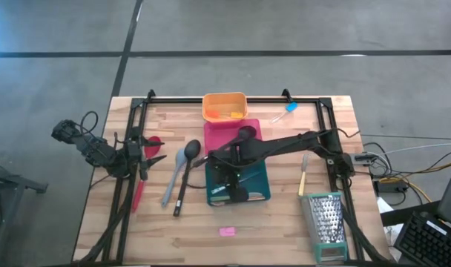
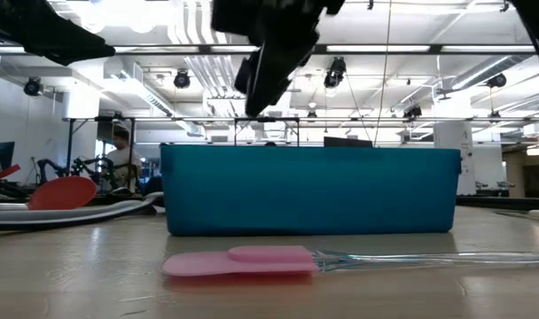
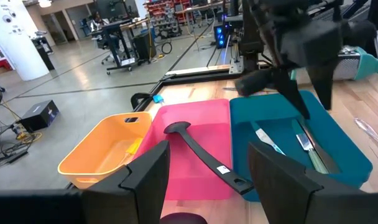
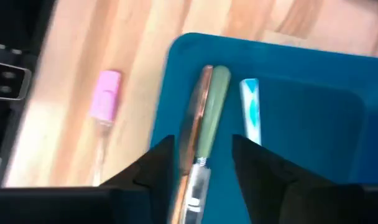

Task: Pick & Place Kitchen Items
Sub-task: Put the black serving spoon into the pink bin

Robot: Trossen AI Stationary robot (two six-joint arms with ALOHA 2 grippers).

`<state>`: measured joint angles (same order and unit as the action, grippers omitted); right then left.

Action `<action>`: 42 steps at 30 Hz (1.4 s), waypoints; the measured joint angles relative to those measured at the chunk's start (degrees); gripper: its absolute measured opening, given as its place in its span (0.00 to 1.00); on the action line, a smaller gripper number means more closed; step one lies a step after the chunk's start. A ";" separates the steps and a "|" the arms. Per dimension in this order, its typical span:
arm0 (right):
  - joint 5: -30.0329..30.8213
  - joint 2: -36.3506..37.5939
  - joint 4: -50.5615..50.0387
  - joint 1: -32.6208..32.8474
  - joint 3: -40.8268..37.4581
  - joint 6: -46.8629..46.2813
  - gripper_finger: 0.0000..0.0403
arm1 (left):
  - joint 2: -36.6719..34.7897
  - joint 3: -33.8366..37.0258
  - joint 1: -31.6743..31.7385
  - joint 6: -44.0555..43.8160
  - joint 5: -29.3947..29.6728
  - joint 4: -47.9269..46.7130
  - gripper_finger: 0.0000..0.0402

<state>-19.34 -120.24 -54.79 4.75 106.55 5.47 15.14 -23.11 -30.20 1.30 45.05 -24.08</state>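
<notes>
- My right gripper hangs over the teal tray, its fingers hidden from above.
- My left gripper waits near the red spatula.
- Grey spoon and black spoon lie side by side between them.
- The box grater lies beside the yellow-handled knife.

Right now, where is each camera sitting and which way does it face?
High: overhead, straight down; both arms, teal tray.
Low: table height, level across; pink spatula, an arm above.
Left wrist: past left gripper toward trays, right arm.
Right wrist: down past right gripper into tray.
All four share the teal tray.
</notes>
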 joint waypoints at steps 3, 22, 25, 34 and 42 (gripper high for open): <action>5.97 4.16 -0.08 -0.14 -3.77 -2.33 0.25 | 0.00 0.00 -0.01 0.00 0.00 0.00 0.54; 23.32 61.64 10.31 -1.40 -42.13 -8.52 0.02 | 0.00 0.00 0.00 0.01 0.00 0.02 0.54; 24.45 70.32 10.40 -1.45 -45.81 -8.28 0.02 | 0.00 0.00 0.00 0.23 0.01 0.01 0.54; 24.53 90.84 10.05 -1.44 -54.81 -3.57 0.02 | 0.00 0.00 0.01 0.17 0.01 0.02 0.54; 24.51 102.93 10.03 -1.40 -58.55 -3.48 0.02 | 0.00 0.00 0.01 0.17 0.01 0.02 0.54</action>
<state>5.17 -17.31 -44.76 3.36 48.00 1.98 15.14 -23.11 -30.20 1.48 45.06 -24.05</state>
